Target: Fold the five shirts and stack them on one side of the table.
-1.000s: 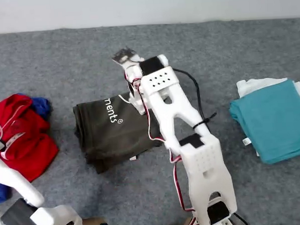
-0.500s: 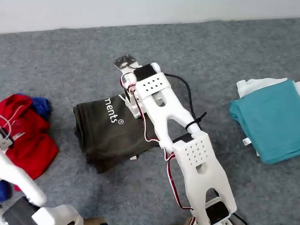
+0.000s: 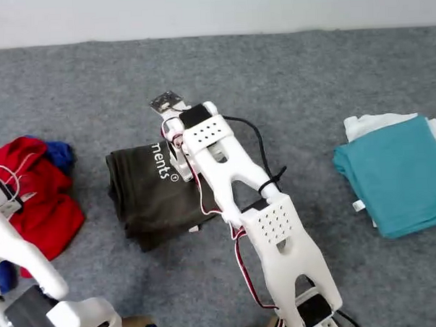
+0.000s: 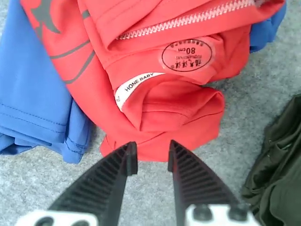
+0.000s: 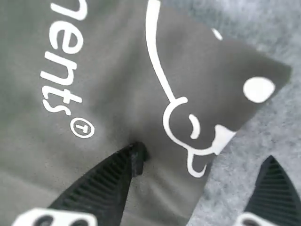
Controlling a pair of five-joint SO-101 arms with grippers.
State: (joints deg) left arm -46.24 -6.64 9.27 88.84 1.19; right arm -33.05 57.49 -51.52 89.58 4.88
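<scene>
A dark olive shirt, folded into a rough rectangle and printed with white lettering and a white line drawing, lies on the grey bench directly under the right hand. That hand is spread wide and holds nothing. One ribbed black finger touches the cloth just beside the lettering, and the other is past the shirt's corner, over bare bench. Well apart from this hand, on the side away from the other arm, a neatly folded teal shirt sits on top of a folded white shirt, whose edge peeks out behind it.

The left hand is only a little open, with a narrow gap between its fingertips and nothing in it. Its tips hang at the near edge of a crumpled red shirt, which has white stitching, a small white label and a round stamp. A blue shirt lies bunched partly under the red one, to one side of this hand. The dark olive shirt's edge lies to the other side, near the red shirt but apart from it.
</scene>
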